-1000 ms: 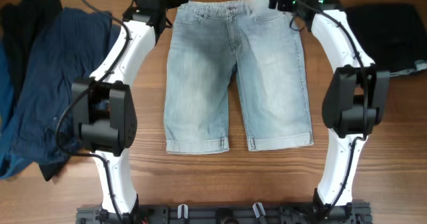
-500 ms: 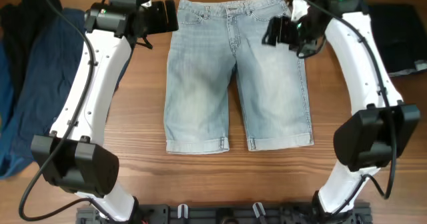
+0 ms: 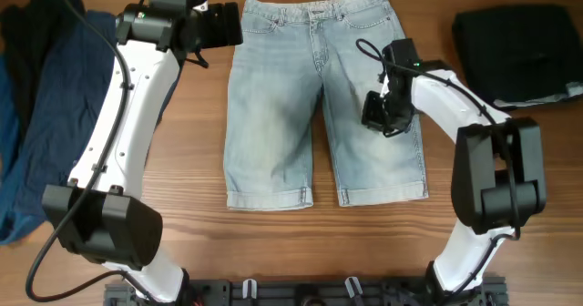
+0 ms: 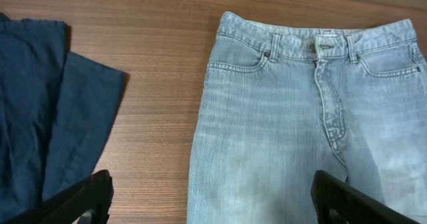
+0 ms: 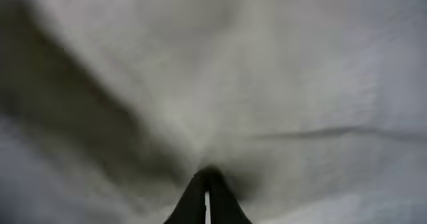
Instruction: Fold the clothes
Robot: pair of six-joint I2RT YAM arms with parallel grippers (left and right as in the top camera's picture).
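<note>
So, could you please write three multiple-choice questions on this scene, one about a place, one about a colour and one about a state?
1. Where is the right hand?
A) on bare wood
B) on a leg of the denim shorts
C) above a stack of plates

2. What colour is the folded garment at the far right?
A) black
B) red
C) white

3. How is the left hand?
A) open
B) shut on a belt
C) shut on a sock

Answers:
1. B, since the overhead view shows it down on the leg, and its own camera shows pale fabric puckering at its closed tips.
2. A, since it is plainly black in the overhead view.
3. A, since the left wrist view shows its fingers wide apart with nothing between them.
</note>
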